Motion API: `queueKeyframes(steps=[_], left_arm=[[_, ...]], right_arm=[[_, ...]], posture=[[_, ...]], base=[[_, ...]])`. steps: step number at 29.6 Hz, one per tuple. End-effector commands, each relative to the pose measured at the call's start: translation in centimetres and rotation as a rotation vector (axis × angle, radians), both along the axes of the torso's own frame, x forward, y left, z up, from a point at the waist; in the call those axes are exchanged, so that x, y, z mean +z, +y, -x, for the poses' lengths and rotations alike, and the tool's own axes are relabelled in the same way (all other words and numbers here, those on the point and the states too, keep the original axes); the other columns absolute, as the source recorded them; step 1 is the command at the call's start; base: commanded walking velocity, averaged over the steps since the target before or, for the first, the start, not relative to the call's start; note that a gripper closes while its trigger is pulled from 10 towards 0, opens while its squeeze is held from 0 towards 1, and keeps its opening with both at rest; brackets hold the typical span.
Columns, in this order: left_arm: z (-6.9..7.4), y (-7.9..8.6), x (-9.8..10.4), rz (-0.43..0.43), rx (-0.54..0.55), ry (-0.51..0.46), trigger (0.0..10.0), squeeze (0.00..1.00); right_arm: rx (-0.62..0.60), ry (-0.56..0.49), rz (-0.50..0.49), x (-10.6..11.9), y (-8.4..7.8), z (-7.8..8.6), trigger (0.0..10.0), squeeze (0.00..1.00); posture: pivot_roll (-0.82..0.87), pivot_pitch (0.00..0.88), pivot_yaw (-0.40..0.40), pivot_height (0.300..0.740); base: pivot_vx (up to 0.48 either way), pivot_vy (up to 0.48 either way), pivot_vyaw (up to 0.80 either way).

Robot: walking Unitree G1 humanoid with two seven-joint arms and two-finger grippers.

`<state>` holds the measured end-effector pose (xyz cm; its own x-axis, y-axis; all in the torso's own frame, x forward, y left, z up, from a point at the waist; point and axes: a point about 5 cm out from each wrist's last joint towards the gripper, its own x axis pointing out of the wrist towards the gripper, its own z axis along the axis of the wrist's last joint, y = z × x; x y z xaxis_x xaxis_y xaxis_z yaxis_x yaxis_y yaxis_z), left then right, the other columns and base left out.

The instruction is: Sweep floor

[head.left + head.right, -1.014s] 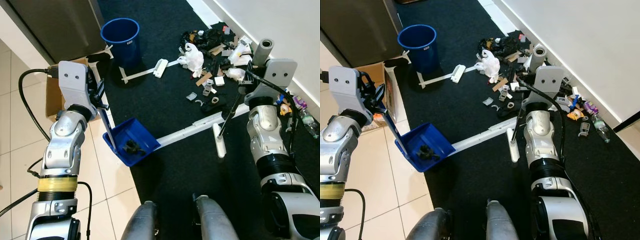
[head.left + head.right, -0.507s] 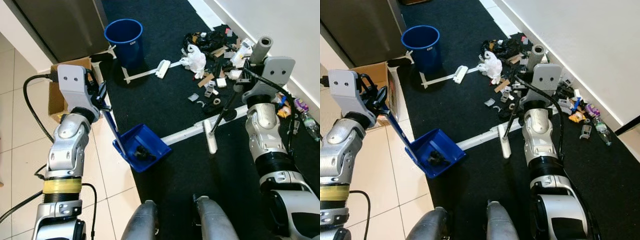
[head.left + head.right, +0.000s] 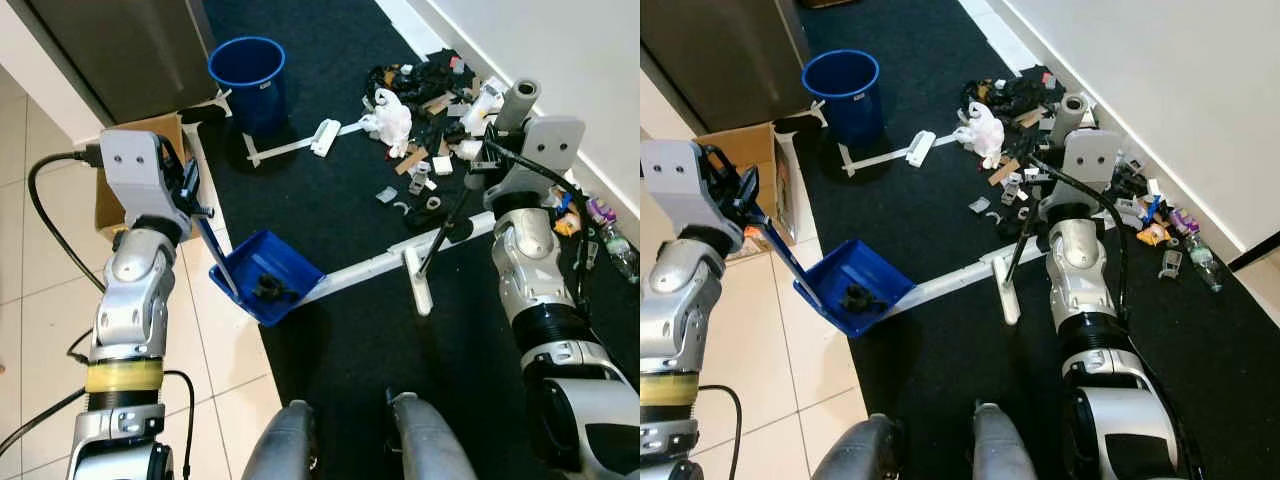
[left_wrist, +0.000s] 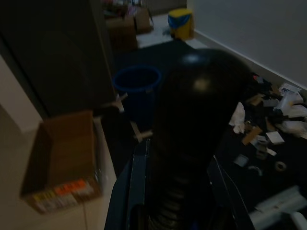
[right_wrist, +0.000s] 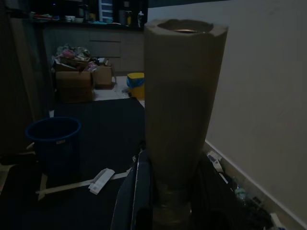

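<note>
On the black carpet [image 3: 330,220], the blue dustpan [image 3: 265,276] sat tilted, debris inside, left gripper [image 3: 190,190] clenched on its long handle. Right gripper [image 3: 485,165] grasped the broom [image 3: 420,285] high up. Both looked light and stiff, best held near the top. Compared to a moment ago, the dustpan had shifted slightly left.

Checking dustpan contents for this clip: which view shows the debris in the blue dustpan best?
The left eye view: the dustpan lies open to the camera, dark debris inside. The right eye view shows the same. The left wrist view is too dark.
</note>
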<state>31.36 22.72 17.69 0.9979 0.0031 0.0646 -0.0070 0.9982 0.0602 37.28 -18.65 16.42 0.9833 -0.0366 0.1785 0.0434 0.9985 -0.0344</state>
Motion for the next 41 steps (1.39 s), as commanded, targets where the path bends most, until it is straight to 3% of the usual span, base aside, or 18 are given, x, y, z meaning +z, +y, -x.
queueKeyframes(steps=[1,4,6,10,18,41], left_arm=[[0.4,-0.4,-0.4,0.086,-0.001,0.012,10.0,0.00],[0.6,-0.5,-0.6,0.048,0.014,0.002,10.0,0.00],[1.1,-0.8,-0.9,-0.063,-0.005,-0.011,10.0,0.00],[1.1,-1.1,-0.2,-0.102,0.011,-0.045,10.0,0.00],[0.5,-1.3,1.0,-0.096,0.022,-0.107,10.0,0.00],[0.1,-0.6,1.4,-0.136,0.048,-0.124,10.0,0.00]], right_arm=[[0.006,-0.025,0.008,0.4,-0.1,0.1,10.0,0.00],[0.004,-0.028,0.007,0.4,-0.2,0.1,10.0,0.00],[0.006,-0.036,0.003,0.6,0.0,0.1,10.0,0.00],[0.026,-0.042,-0.007,0.6,0.5,0.0,10.0,0.00],[0.033,-0.038,-0.012,0.6,1.0,-0.2,10.0,0.00],[0.033,-0.040,-0.022,0.7,1.4,-0.4,10.0,0.00]], posture=[[0.00,0.122,0.009,0.740],[0.01,0.122,0.011,0.740],[0.01,0.119,0.010,0.740],[0.01,0.119,0.005,0.740],[0.02,0.113,0.003,0.740],[0.03,0.121,0.006,0.740]], base=[[0.000,0.000,0.00],[0.000,0.000,0.00],[0.000,0.000,0.00],[0.000,0.000,0.00],[0.070,0.000,0.00],[0.443,0.000,0.00]])
